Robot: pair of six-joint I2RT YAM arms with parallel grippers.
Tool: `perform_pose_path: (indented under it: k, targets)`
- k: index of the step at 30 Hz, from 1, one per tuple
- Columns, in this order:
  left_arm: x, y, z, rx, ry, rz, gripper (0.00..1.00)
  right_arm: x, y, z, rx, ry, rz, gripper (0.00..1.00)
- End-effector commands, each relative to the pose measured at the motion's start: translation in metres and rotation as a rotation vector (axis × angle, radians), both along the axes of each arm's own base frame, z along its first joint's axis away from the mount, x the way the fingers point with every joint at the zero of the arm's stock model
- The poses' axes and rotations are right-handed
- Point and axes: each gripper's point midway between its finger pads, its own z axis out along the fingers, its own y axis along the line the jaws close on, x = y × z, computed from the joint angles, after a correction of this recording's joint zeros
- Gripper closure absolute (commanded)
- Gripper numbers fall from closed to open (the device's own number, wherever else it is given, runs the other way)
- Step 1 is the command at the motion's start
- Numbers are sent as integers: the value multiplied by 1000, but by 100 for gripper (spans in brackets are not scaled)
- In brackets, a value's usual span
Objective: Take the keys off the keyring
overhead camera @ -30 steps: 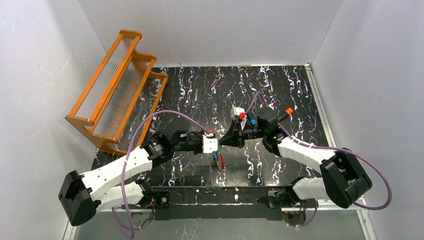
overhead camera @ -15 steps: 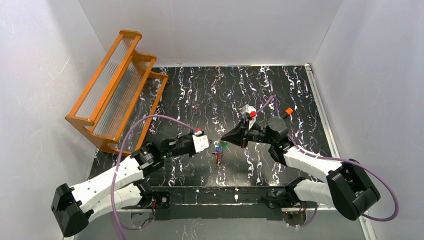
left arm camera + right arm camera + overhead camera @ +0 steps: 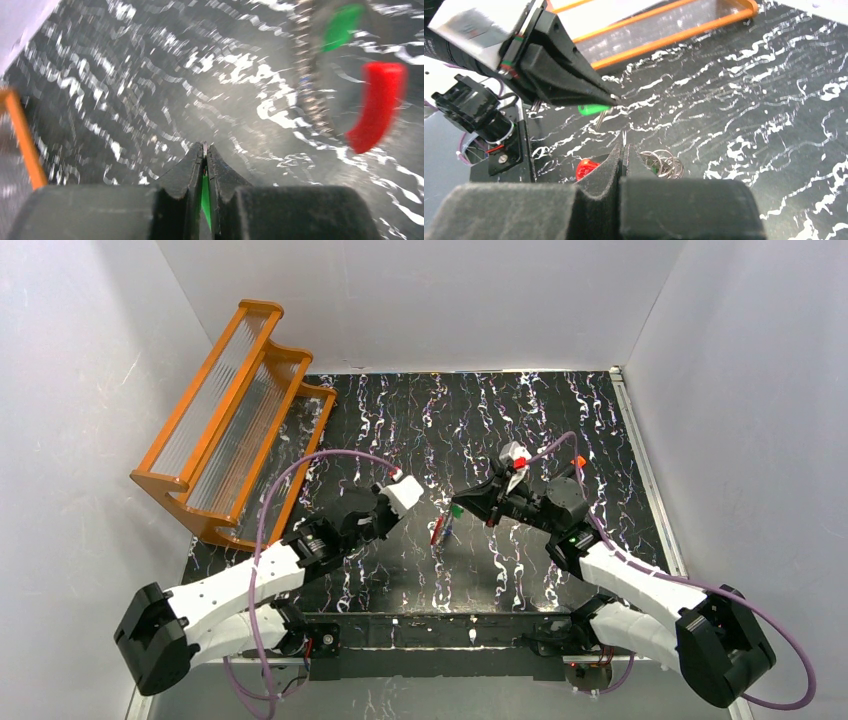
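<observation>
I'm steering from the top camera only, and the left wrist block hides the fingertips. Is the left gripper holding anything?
Observer: Yes. The left wrist view shows the left gripper shut on a green key.
Operator: Is that key off the keyring?
Observer: It looks so. In the right wrist view, bare table shows between that key and the keyring, and I see no link.
Operator: And the right gripper?
Observer: The right gripper is shut on the keyring, whose coils bulge out beside its fingertips.
</observation>
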Motion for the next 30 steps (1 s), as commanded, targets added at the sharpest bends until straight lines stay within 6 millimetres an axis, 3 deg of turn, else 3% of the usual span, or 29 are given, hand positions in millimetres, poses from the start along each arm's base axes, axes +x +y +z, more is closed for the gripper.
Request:
perform_pose_path:
  k: [1,5,10,14,20,26,30]
  targets:
    - [28,57,-24,55,46,414,93,15,-5,9,-20,-13,-81,99]
    - [28,60,-41,-4,134,506,76,22,-6,-1,-64,27,-106,99]
    - [20,28,-22,-125,164,359,41,28,-3,-8,-91,77,-112,99]
    - [3,-5,-2,-237,184,156,37,32,3,-10,-103,111,-103,99]
    - [-16,-37,30,-370,212,-33,34,41,8,-9,-110,149,-122,99]
    - [-12,-60,34,-408,251,-82,33,45,12,-14,-117,195,-141,99]
    - [3,-66,27,-375,251,-44,33,48,12,-13,-112,207,-168,99]
